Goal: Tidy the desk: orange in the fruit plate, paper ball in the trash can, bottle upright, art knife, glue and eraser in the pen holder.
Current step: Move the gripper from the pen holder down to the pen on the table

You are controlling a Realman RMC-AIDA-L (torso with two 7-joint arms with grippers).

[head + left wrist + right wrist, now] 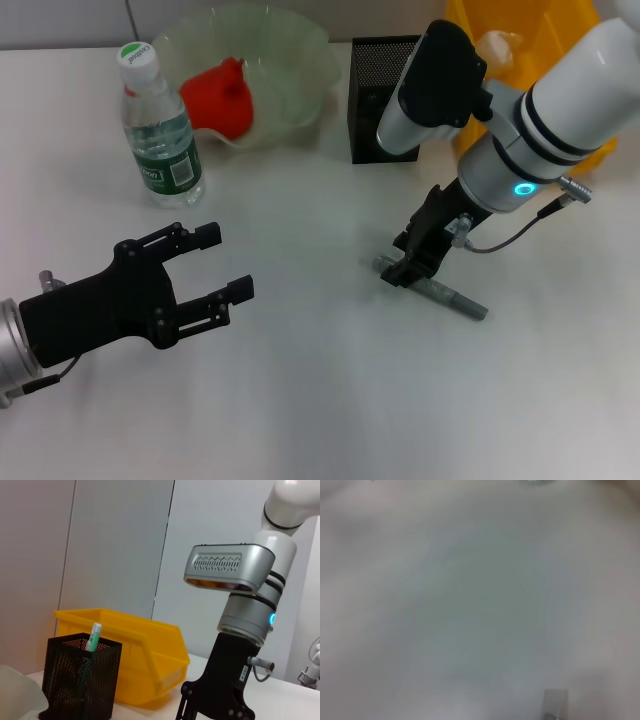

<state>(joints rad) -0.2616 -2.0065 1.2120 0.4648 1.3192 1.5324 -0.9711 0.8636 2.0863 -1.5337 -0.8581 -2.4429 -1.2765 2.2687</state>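
Picking the art knife (440,293) off the counter (320,400) looks like the step in hand. Right end effector (408,266) is down at the knife's left end, fingers low by the grey handle; whether they've actually pinched it I cannot tell, since the black fingers hide the contact. Knife lies flat, running diagonally toward the robot's right, near centre-right of the counter, well apart from the pen holder (378,100). Right wrist view is just a close pale surface w/ a small grey bit at one edge, prob. the knife, not sure.

Left end effector (205,268) hovers over the counter's near-left w/ fingers spread wide, holding nothing, idle.

Rest of the task, judged from how things lie: water bottle (158,128) stands upright w/ cap on, back left. Fruit plate (255,75), a pale green wavy bowl, has a red-orange item inside; shape unclear, prob. the orange. Black mesh pen holder sits back centre, just beside the yellow bin (520,60), which likely serves as trash can; something pale in it, maybe the paper ball. Left wrist view shows a white-green stick (92,637) already upright in the holder, poss. the glue. Eraser not seen anywhere.

Next move calls for: confirm a firm pinch on the thin handle, lift straight up, carry back-left to above the holder, tip the knife near vertical so it drops thru the narrow opening w/o catching the rim or the stick inside.
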